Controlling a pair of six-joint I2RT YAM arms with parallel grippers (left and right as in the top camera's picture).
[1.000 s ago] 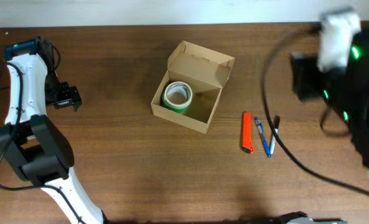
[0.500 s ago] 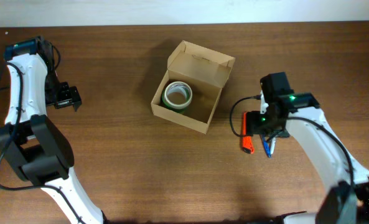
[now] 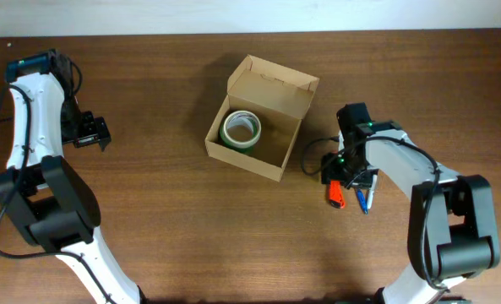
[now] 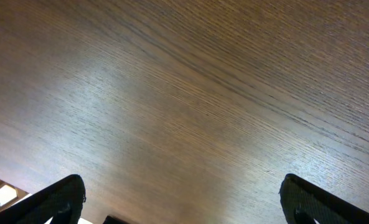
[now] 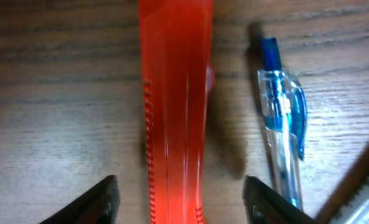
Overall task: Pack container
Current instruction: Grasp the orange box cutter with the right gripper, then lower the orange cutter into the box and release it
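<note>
The container (image 3: 277, 108), a tan cardboard box with its flap lid open, sits at the table's middle with a green-and-white tape roll (image 3: 241, 129) inside. An orange-red utility knife (image 3: 335, 193) (image 5: 175, 106) lies right of the box, with a blue pen (image 3: 359, 199) (image 5: 284, 124) beside it. My right gripper (image 3: 338, 173) (image 5: 184, 202) is open and hangs low over the knife, one finger on each side, not touching it. My left gripper (image 3: 91, 131) (image 4: 183, 202) is open and empty at the far left.
A white pen (image 3: 371, 181) with a black cap lies right of the blue pen; its edge shows in the right wrist view (image 5: 364, 180). The left wrist view shows only bare wood (image 4: 190, 93). The right arm's cable loops beside the box's right side (image 3: 311, 156).
My right arm has swung in from the far right and come down over the knife, fingers now straddling it. The left arm, box and pens have not moved.
</note>
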